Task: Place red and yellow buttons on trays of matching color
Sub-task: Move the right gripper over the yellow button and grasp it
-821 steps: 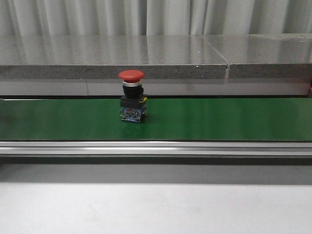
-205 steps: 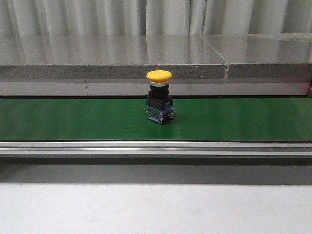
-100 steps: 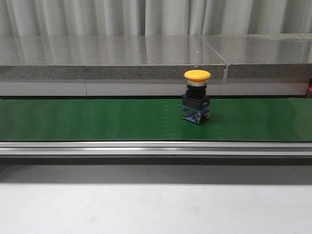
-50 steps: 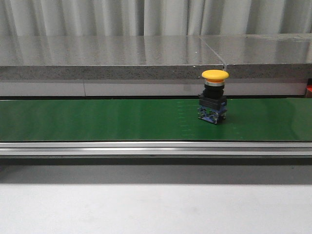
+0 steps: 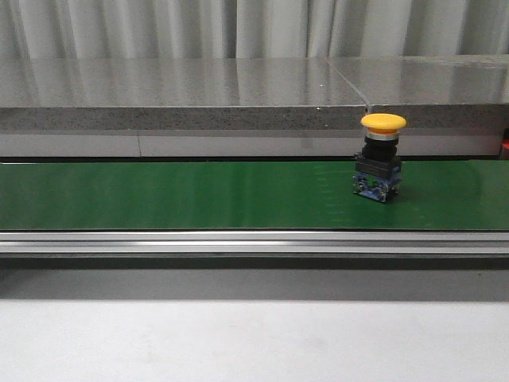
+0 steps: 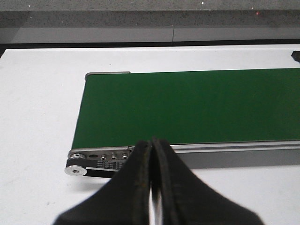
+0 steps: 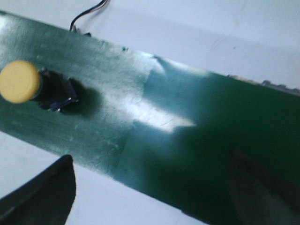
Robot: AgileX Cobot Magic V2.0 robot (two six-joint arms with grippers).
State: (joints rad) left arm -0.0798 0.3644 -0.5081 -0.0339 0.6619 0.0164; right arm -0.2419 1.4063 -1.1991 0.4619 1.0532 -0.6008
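A yellow button with a black body stands upright on the green conveyor belt, right of centre in the front view. The right wrist view shows the same yellow button from above on the belt. My right gripper hangs open above the belt, well apart from the button, with nothing between its fingers. My left gripper is shut and empty, held over the white table near the belt's end. No red button is in view, and only the edge of a red tray shows at the far right, behind the belt. Neither gripper shows in the front view.
A grey stone ledge runs behind the belt, with curtains beyond. A metal rail edges the belt's near side. White tabletop lies in front. A cable lies on the table beyond the belt in the right wrist view.
A red button stood on the belt 8 s ago and is gone. The yellow button has ridden steadily to the right along the belt over the last two seconds.
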